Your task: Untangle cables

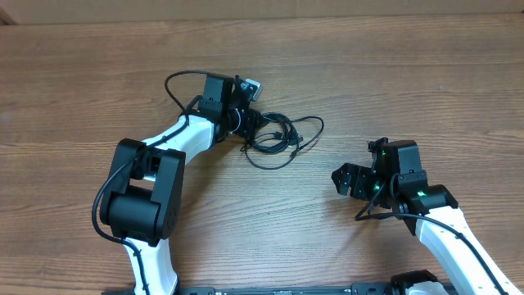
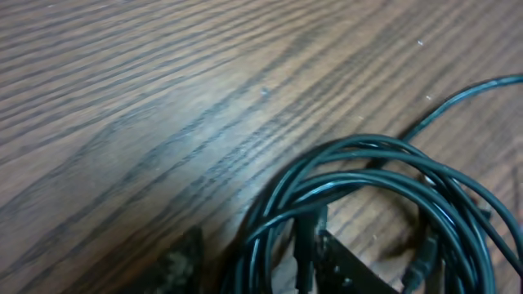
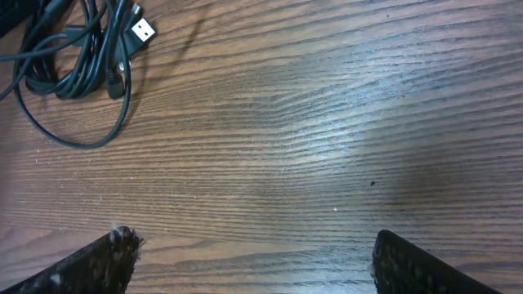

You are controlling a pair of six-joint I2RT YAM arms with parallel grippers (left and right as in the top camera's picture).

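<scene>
Right gripper (image 1: 339,182) hovers nearest, jaws wide apart over the table (image 1: 458,98), well right of the cables (image 1: 277,136). Farther and left, the left gripper (image 1: 248,124) sits at the bundle's left edge with loops lying between its fingers (image 2: 180,265); whether they pinch, I cannot tell. To do this well, anchor that side with the left, bring the right to the free plug (image 3: 143,31), grip just behind it and draw slowly right, easing off if loops tighten.
</scene>
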